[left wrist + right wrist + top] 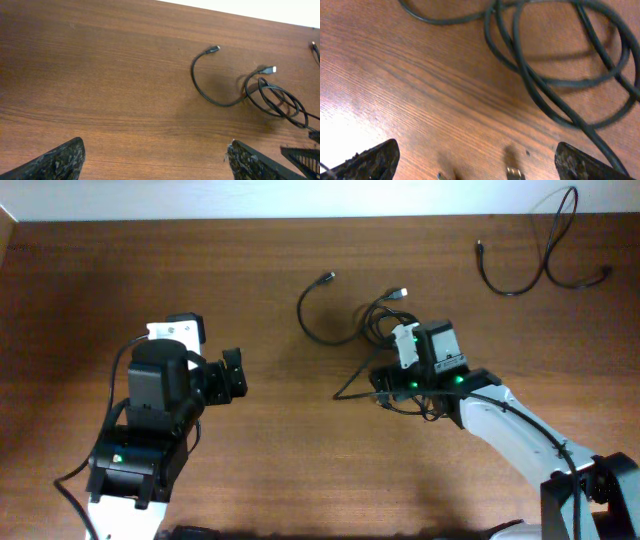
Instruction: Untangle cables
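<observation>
A tangle of thin black cables (372,320) lies at the table's middle, with one loose end curving left to a plug (328,277). In the left wrist view the curved cable (207,92) and the coiled loops (277,100) lie ahead to the right. My right gripper (388,385) is open just below the tangle. In the right wrist view (475,162) the loops (555,90) lie ahead of the fingers, and a metallic plug end (515,173) lies between them. My left gripper (235,375) is open and empty over bare wood, left of the cables; its fingers show in the left wrist view (155,160).
A separate black cable (535,265) lies spread out at the back right of the wooden table (250,270). The table's far edge meets a white wall. The arms' own thick black cables run along their bodies.
</observation>
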